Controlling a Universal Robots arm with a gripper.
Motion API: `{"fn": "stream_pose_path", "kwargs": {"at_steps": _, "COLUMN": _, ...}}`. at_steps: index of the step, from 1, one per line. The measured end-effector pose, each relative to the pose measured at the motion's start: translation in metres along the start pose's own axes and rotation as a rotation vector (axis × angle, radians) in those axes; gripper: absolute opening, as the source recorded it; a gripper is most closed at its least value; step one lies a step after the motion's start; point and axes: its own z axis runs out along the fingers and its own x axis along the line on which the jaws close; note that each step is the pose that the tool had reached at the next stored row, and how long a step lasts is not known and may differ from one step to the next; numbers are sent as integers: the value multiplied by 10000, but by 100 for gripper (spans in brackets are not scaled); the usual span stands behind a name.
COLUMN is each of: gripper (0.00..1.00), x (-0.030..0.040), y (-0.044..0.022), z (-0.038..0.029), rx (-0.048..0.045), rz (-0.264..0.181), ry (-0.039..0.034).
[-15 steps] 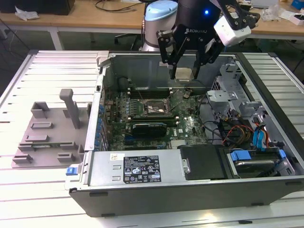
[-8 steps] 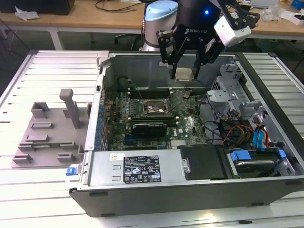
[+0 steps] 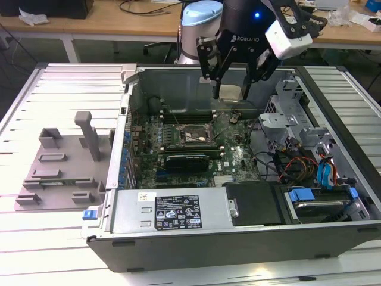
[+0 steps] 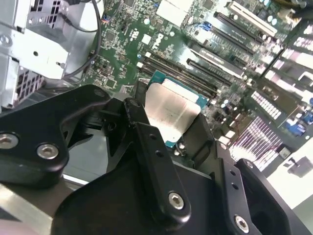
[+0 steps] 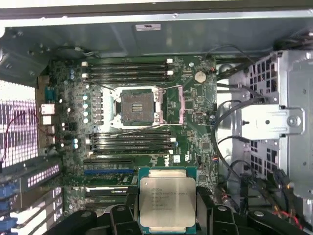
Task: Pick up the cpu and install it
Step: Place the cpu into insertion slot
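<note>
My gripper [image 3: 230, 90] is shut on the cpu [image 3: 229, 93], a flat square chip with a silver metal top. It hangs in the air above the far part of the open computer case. In the first wrist view the cpu [image 5: 167, 200] sits between the black fingers [image 5: 120, 215], apart from the motherboard's open black socket [image 5: 136, 105] with its metal frame. In the second wrist view the cpu [image 4: 173, 112] shows its shiny top between the fingers [image 4: 134, 115]. In the exterior view the socket [image 3: 190, 136] lies below the gripper and toward that view's left.
The case wall [image 3: 178, 211] rings the green motherboard [image 3: 235, 155]. A metal drive cage [image 3: 286, 101], cables and blue connectors [image 3: 324, 173] crowd the exterior view's right. Memory slots [image 5: 127, 71] flank the socket. A grey plastic holder tray [image 3: 59, 170] lies outside the case on the slatted table.
</note>
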Motion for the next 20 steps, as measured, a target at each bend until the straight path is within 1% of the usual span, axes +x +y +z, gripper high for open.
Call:
{"fn": "stream_pose_path", "kwargs": {"at_steps": 11, "gripper": 55, "x": 0, "y": 0, "z": 1, "rx": -24, "rz": 2055, "ry": 36}}
{"fn": "stream_pose_path", "kwargs": {"at_steps": 12, "gripper": 55, "x": 0, "y": 0, "z": 1, "rx": -29, "rz": 2396, "ry": 42}}
{"fn": "stream_pose_path", "kwargs": {"at_steps": 13, "gripper": 55, "x": 0, "y": 0, "z": 2, "rx": -35, "rz": 2916, "ry": 51}}
{"fn": "stream_pose_path", "kwargs": {"at_steps": 14, "gripper": 55, "x": 0, "y": 0, "z": 3, "rx": -38, "rz": 3231, "ry": 56}}
{"fn": "stream_pose_path", "kwargs": {"at_steps": 16, "gripper": 55, "x": 0, "y": 0, "z": 3, "rx": -41, "rz": 3557, "ry": 62}}
{"fn": "stream_pose_path", "kwargs": {"at_steps": 17, "gripper": 55, "x": 0, "y": 0, "z": 4, "rx": -44, "rz": 3870, "ry": 67}}
{"fn": "stream_pose_path", "kwargs": {"at_steps": 18, "gripper": 55, "x": 0, "y": 0, "z": 4, "rx": -46, "rz": 4081, "ry": 71}}
{"fn": "stream_pose_path", "kwargs": {"at_steps": 20, "gripper": 55, "x": 0, "y": 0, "z": 4, "rx": -50, "rz": 4362, "ry": 76}}
